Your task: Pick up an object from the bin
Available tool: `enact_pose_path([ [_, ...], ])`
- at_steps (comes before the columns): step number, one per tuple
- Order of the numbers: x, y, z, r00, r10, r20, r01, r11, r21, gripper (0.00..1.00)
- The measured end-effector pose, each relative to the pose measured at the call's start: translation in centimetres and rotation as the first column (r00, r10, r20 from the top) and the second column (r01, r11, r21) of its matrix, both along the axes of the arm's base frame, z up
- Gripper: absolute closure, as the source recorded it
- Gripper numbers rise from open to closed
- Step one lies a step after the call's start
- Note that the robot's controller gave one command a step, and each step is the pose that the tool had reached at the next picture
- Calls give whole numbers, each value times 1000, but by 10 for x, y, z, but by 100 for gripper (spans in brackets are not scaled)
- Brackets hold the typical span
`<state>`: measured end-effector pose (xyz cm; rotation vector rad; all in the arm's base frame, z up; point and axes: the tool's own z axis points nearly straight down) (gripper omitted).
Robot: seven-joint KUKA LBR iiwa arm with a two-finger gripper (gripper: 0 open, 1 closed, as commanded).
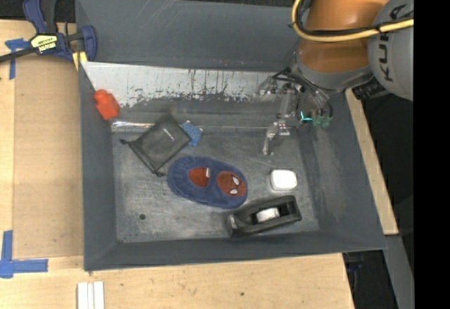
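Gripper point(275, 137) hangs at about 2 o'clock in the bin point(98, 195) over bare floor (can't tell if it's open or closed), small white block point(283, 179) just at its 6 o'clock. Straight down probably grabs nothing, and a sloppy reach could shove it into the black tape dispenser point(266, 215).

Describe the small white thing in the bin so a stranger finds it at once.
In the grey bin, go to the right side, near the gripper. Between it and the black tape dispenser lies a small white block. Alone among its neighbours, it is all white, a rounded square.
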<state>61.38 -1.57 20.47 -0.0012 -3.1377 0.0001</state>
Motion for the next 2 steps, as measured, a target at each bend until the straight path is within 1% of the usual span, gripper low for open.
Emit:
enact_pose_path([
  [1, -49, 37, -119, 981, 196, 17, -196, 981, -4, 0],
  [2, -51, 37, -120, 981, 196, 8, -196, 981, -3, 100],
])
